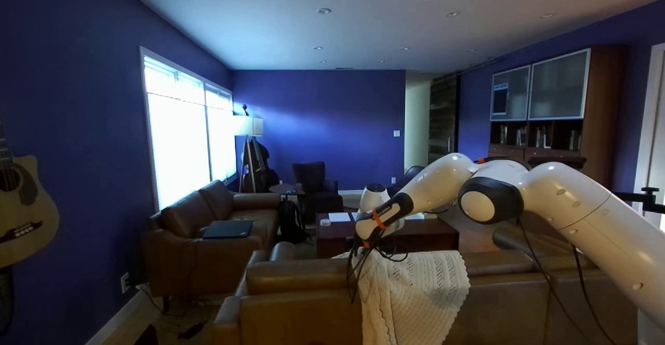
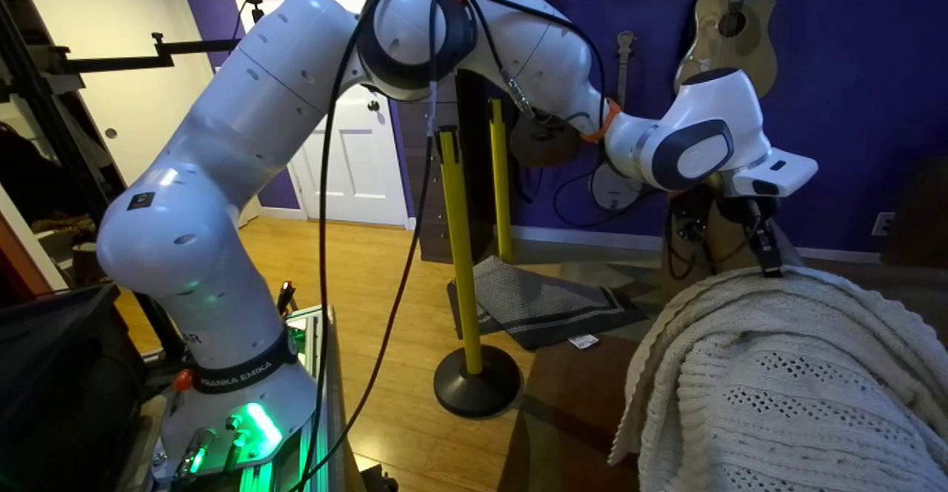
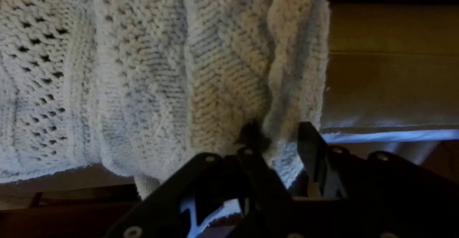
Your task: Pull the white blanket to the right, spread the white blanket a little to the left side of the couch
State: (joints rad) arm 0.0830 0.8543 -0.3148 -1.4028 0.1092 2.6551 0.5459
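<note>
The white knitted blanket hangs over the back of the brown leather couch in an exterior view. The blanket's folded upper part fills the lower right of an exterior view. My gripper points down at the blanket's top near one edge. In the wrist view the blanket covers the left and middle, and bare couch leather shows at right. The fingers of my gripper stand apart near the blanket's edge, with a gap between them. Their contact with the cloth is hard to judge.
A dark coffee table stands beyond the couch. Another brown sofa holds a laptop. A yellow post and a grey mat are on the floor near the arm. Cables hang from the arm.
</note>
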